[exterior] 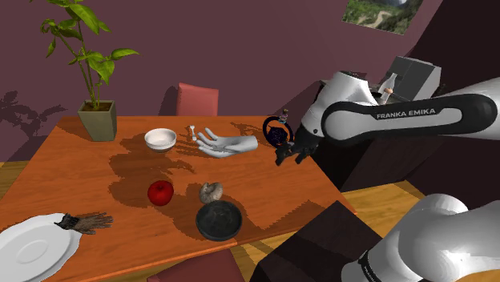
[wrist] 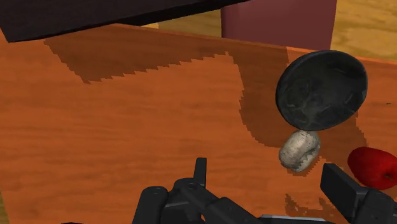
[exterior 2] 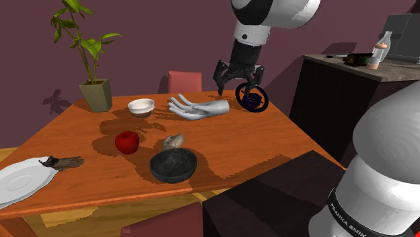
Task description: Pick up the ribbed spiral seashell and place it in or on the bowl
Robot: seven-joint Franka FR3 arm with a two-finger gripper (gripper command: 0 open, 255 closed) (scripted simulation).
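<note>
Currently I am seeing the gripper (exterior: 288,154) (exterior 2: 239,82) (wrist: 267,177) hanging above the table (exterior: 76,164), fingers spread wide, holding and touching nothing. The pale seashell (exterior: 211,191) (exterior 2: 173,141) (wrist: 299,150) is lying just beside the dark bowl (exterior: 219,222) (exterior 2: 173,166) (wrist: 322,89), near a red apple (exterior: 160,192). The arm (exterior: 409,114) is showing "FRANKA EMIKA".

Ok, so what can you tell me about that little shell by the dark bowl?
The seashell is a small, rounded, pale grey-beige lump with darker mottling; its ribs are hard to see. It lies on the orange-brown wooden table, tight beside the dark bowl; whether they touch is unclear. The open tool is well clear of it.
</note>
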